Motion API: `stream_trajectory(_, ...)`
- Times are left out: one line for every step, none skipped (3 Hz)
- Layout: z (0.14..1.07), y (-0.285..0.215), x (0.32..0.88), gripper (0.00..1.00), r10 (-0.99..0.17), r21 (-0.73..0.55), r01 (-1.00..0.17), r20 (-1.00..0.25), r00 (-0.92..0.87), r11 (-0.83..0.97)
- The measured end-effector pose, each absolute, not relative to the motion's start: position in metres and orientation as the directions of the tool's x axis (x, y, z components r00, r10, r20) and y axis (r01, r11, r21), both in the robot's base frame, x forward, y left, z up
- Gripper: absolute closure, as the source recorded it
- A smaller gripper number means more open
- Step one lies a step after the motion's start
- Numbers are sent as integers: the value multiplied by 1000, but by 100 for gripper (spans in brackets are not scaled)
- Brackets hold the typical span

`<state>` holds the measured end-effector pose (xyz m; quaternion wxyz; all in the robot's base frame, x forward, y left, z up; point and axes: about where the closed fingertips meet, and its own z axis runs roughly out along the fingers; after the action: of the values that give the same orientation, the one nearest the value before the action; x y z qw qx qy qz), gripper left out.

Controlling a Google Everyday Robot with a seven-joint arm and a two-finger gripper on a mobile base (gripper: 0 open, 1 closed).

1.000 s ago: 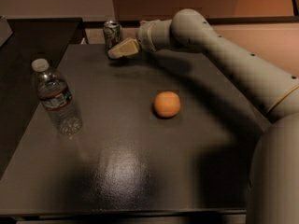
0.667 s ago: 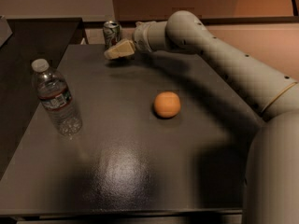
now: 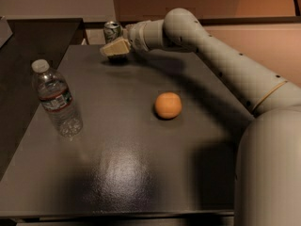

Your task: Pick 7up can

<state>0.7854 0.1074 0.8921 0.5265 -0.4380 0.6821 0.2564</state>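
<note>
Nearest the camera, the dark bench (image 3: 127, 178) shows a bare, glossy stretch. A little farther back on the left, a clear water bottle (image 3: 55, 99) with a white cap stands tilted slightly to the left. An orange (image 3: 168, 105) sits near the middle of the bench, well apart from the bottle. Neither one lies between the arm and its target.

The single arm (image 3: 225, 65) comes in from the right and runs toward the far left corner of the bench. Its pincer (image 3: 116, 48) sits low over the surface there, with its pale yellowish tip pointing left. I cannot tell whether the pincer is wide or narrow, because it is seen side-on and its far side is hidden.

The 7up can (image 3: 112, 31) stands upright at the far edge of the bench, with its long axis vertical. It lies just behind the pincer and slightly to the left of it. The pincer's tip covers the can's lower part, so only the silver top and upper body show. From this angle I cannot tell whether the pincer is around the can, touching it, or just in front of it.

I judge that the approach is nearly done. The coming move depends on closing the pincer around the upright can.
</note>
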Motion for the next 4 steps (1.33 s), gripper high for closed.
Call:
stream_trajectory(896,113,785,41,-324,-104,-875,-944,-63,472)
stream_trajectory(897,111,786,65,-323,-100,-872,-944,-69,479)
stream_trajectory(904,104,784,88,-323,-111,-863,-944,-63,492)
stream_trajectory(922,93,772,100,-324,-138,-855,-945,-37,500)
